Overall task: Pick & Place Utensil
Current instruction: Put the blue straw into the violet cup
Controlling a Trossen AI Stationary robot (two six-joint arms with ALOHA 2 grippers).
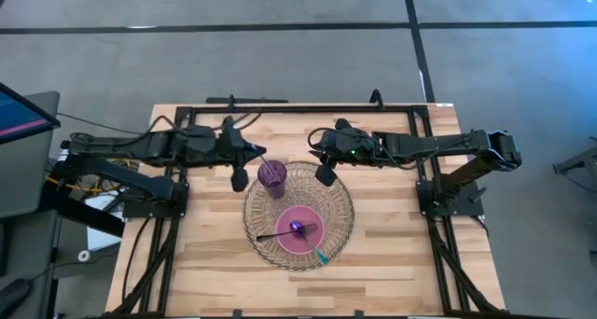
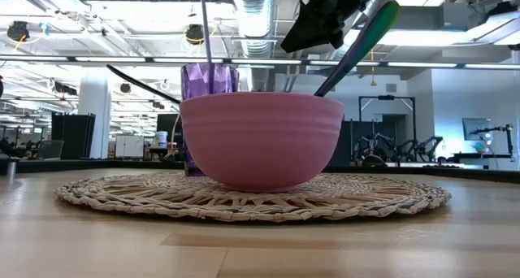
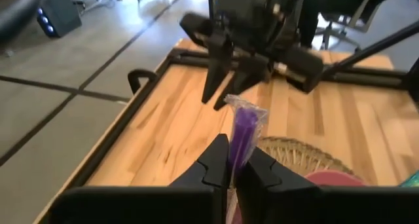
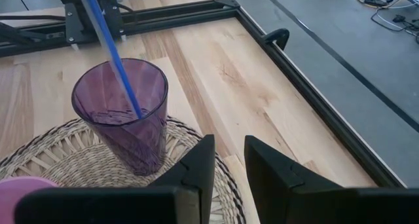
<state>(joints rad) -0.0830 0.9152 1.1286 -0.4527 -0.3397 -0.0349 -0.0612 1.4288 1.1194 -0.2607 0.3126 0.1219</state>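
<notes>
A purple tumbler (image 1: 272, 176) (image 4: 124, 112) stands on a round woven mat (image 1: 340, 202), with a pink bowl (image 1: 300, 228) (image 2: 260, 140) next to it on the near side. A thin purple straw (image 4: 111, 47) (image 2: 203, 26) leans in the tumbler. A dark spoon (image 1: 280, 233) lies across the bowl, and a teal utensil (image 2: 357, 46) leans on the bowl's rim. My left gripper (image 1: 254, 154) (image 3: 232, 162) is just left of the tumbler, shut on the straw. My right gripper (image 1: 315, 156) (image 4: 226, 162) hovers open just right of the tumbler, over the mat's far edge. My left gripper pinches the straw's upper part (image 3: 241, 142) between its two fingers, coming level from the table's left. The straw's top end (image 3: 246, 109) sticks out past the fingertips. Its lower end (image 4: 134, 109) stands inside the tumbler, so the straw leans.
A black metal frame (image 1: 308, 106) runs along the table's far edge and both sides, with a hook (image 4: 275, 37) on the far rail. Bare wood (image 1: 215, 272) lies left, right and near of the mat. A monitor (image 1: 19, 114) sits off the table's left.
</notes>
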